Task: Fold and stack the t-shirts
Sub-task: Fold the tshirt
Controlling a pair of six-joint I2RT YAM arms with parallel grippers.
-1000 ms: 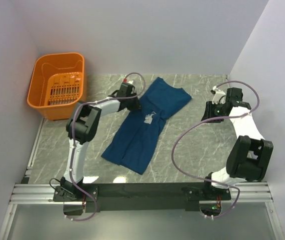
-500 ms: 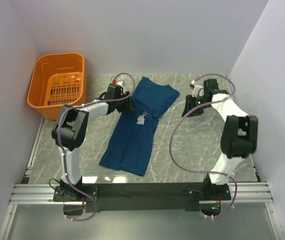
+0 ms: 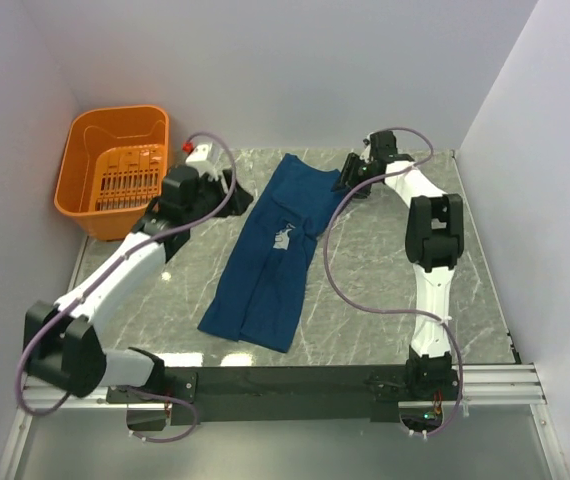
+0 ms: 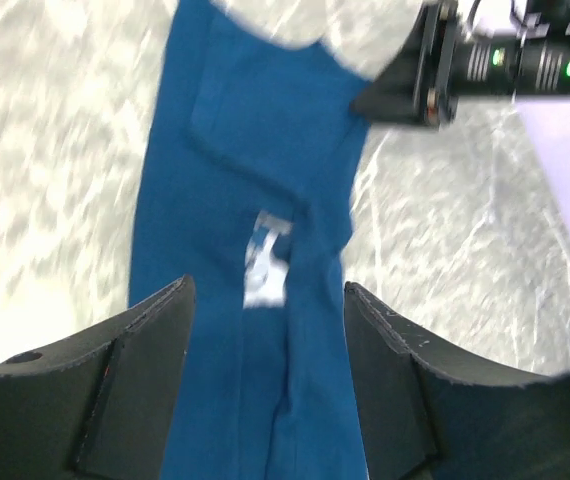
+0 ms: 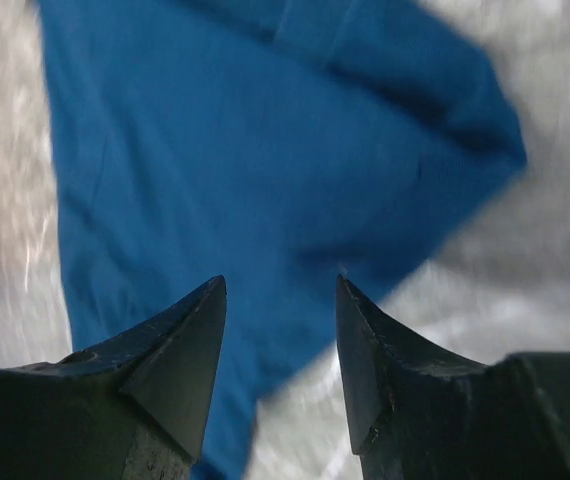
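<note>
Both empty, fingers spread: left gripper (image 3: 230, 188) at 11 o'clock of the navy t-shirt (image 3: 265, 270), right gripper (image 3: 349, 180) at 1 o'clock. Pinching only one layer could drag the fold open

Orange plastic basket (image 3: 73, 185), upright with slotted floor, stands just left of the left gripper (image 3: 227, 185) on the grey marble-patterned table (image 3: 385, 290). White walls (image 3: 295, 70) enclose three sides; an aluminium rail (image 3: 75, 385) borders the near edge.

Most of the white print (image 3: 285, 238) on the t-shirt (image 3: 265, 275) is folded under, and the rest is too small to read. The right wrist view blurs the cloth, cut off at 12 o'clock.
</note>
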